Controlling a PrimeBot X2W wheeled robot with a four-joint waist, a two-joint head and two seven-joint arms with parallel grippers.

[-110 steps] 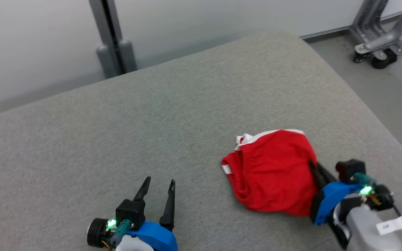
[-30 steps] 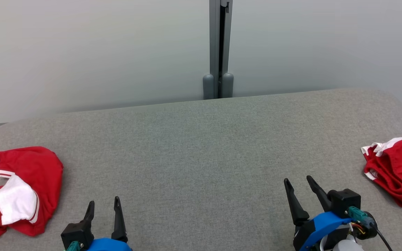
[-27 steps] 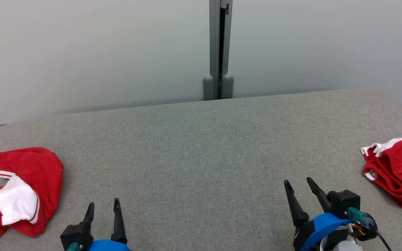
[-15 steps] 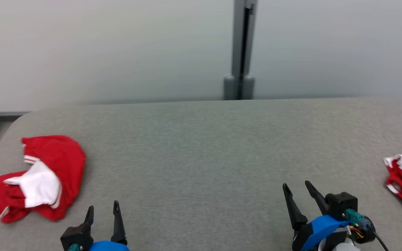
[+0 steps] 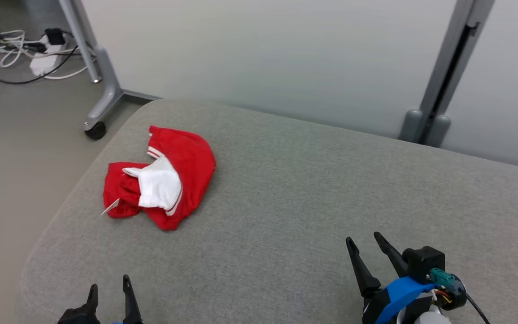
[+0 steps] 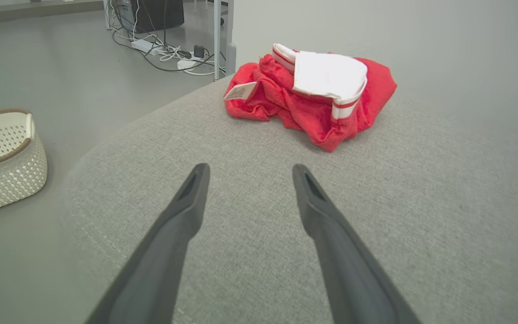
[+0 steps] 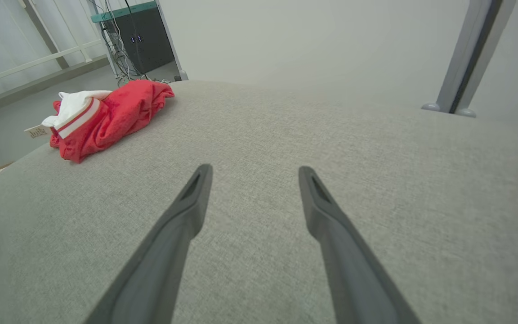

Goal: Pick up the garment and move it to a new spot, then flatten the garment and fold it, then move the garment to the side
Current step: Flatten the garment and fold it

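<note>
The counter (image 5: 295,189) is padded grey with rounded corners. One red garment (image 5: 162,182) with a white panel and a paper tag lies crumpled near its left end, close to the left edge and nearer the far-left corner than the near one. From that heap toward the right end the grey top runs bare, wide open room for moving. Past the left edge the floor drops away: the left wrist view shows one pale woven basket (image 6: 2,157) down there. A wheeled frame leg (image 5: 99,103) and a tangle of cables (image 5: 11,49) lie beyond the far-left corner. One grey post (image 5: 443,76) stands behind the far edge.

There are two pincers, two dark fingers each. The left pincer (image 5: 109,284) hangs by the near edge at the left end, fingers spread with nothing between them. The garment (image 6: 313,94) is straight ahead of its tips (image 6: 249,168) and well apart. The right pincer (image 5: 363,238) is further along the near edge, also spread and empty (image 7: 254,168). It is over bare fabric, with the garment (image 7: 106,112) far off to its left.

Half a second ago the head view faced the counter squarely, with a second red heap at the right end. The camera has since swung left, and this garment lies in the same crumple as then.
</note>
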